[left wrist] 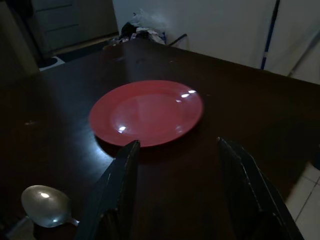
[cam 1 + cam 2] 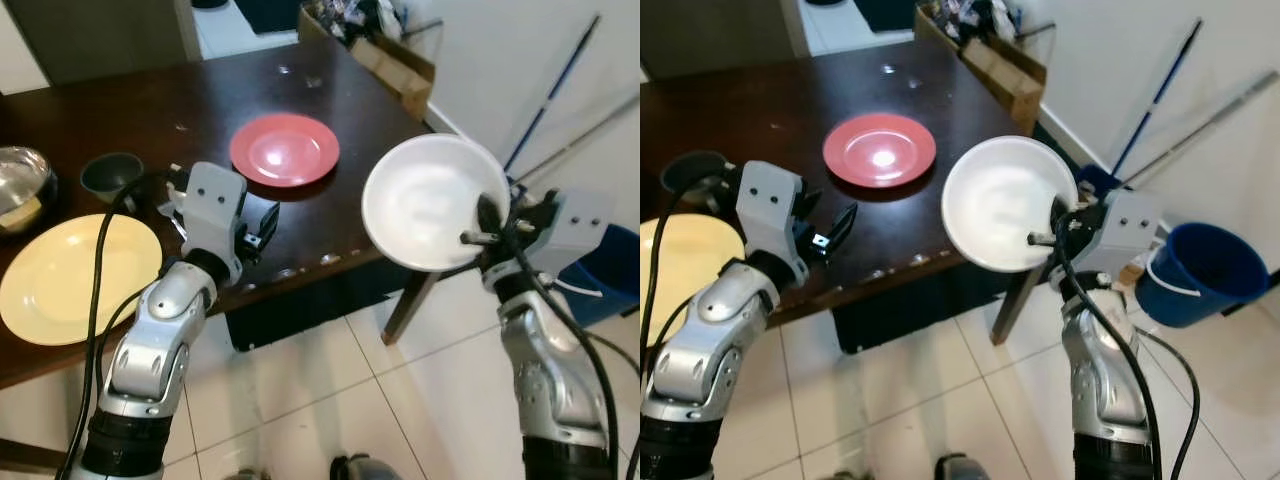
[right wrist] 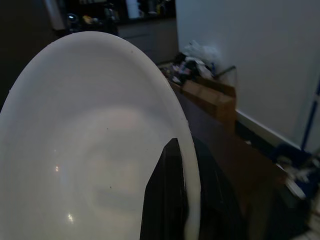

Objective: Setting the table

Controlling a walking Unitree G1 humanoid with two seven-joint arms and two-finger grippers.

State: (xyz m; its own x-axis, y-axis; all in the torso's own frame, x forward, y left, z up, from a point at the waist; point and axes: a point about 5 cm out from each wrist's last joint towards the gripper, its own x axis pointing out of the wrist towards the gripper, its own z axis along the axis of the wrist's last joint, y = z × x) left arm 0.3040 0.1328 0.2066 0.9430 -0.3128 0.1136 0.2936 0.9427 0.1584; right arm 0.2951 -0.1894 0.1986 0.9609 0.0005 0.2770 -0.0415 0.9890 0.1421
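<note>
A white plate (image 2: 432, 203) is held tilted in the right end effector (image 2: 488, 225), whose fingers are clamped on the plate's rim, one finger (image 3: 167, 200) lying across its inner face. The plate is held off the counter's (image 2: 150, 110) near right corner, over the tiled floor (image 2: 330, 400). The left end effector (image 1: 175, 195) is seen low over the dark counter with its fingers apart and nothing between them, pointed toward a red plate (image 2: 285, 149) that lies flat just beyond it. A spoon (image 1: 45, 206) rests on the counter beside the left fingers. A yellow plate (image 2: 75, 275) lies at the near left edge, with a dark bowl (image 2: 110, 175) and a metal bowl (image 2: 20, 185) behind it. A blue bucket (image 2: 1195, 272) stands on the floor to the right, and a cardboard box (image 2: 395, 60) sits past the counter's far corner.
</note>
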